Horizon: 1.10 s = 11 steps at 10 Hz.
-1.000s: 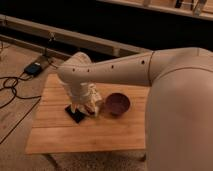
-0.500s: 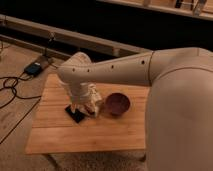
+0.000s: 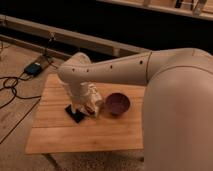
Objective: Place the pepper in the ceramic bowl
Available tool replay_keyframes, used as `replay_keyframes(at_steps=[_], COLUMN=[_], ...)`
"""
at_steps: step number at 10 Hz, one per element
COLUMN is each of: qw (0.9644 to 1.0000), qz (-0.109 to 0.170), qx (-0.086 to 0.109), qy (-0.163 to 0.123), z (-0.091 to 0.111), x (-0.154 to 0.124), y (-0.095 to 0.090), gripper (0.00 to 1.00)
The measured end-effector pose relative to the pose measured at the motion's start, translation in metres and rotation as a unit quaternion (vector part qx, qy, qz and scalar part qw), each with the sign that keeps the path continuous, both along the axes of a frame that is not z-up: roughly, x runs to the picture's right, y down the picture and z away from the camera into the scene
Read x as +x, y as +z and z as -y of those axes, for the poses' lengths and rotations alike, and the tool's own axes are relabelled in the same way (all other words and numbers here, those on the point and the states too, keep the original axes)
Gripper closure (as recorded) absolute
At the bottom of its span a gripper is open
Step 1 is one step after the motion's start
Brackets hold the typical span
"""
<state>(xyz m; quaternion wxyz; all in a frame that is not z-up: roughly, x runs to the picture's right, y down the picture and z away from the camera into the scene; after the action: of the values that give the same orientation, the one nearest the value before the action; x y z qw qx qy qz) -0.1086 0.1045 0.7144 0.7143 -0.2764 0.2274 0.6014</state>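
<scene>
Over the wooden table (image 3: 60, 136), near its middle, my gripper (image 3: 86, 106) hangs well above the boards, at the end of my pale arm (image 3: 112, 72), which reaches in from the right of the view. Whether it is clenched or released I cannot tell. The relation that matters for the coming move is plain: the ceramic bowl (image 3: 118, 103) stands just beside the gripper, toward the right of the view and at about the same depth on the table. A short sideways carry that way, with enough lift to clear the rim, should bring me over its mouth. The bowl is round, deep purple-maroon and glossy. It stands upright with its opening facing up, and I can see nothing inside it. Being round, it has no long axis to line up with. The pepper I cannot pick out with certainty. There is a small dark reddish patch low against the gripper, and I judge that may be it, lying below the tip. I cannot tell its long axis. A flat black square (image 3: 75, 114) lies on the boards just on the other side of the gripper from the bowl, so it is out of the path.
</scene>
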Motion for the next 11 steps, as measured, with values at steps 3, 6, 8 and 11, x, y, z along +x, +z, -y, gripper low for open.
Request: replay_keyframes(at_steps=[3,6,8,11], qw=[0.9974,0.9947,0.9947,0.9945], qz=[0.05,0.069,0.065,0.062], qx=[-0.006,-0.014,-0.019,-0.027], qy=[-0.052,-0.074,-0.078,-0.08], z=[0.0,-0.003,-0.005,-0.01], x=[-0.004,0.004,0.018,0.023], y=[0.024,0.049,0.069,0.095], gripper=[0.35,0.35,0.35,0.35])
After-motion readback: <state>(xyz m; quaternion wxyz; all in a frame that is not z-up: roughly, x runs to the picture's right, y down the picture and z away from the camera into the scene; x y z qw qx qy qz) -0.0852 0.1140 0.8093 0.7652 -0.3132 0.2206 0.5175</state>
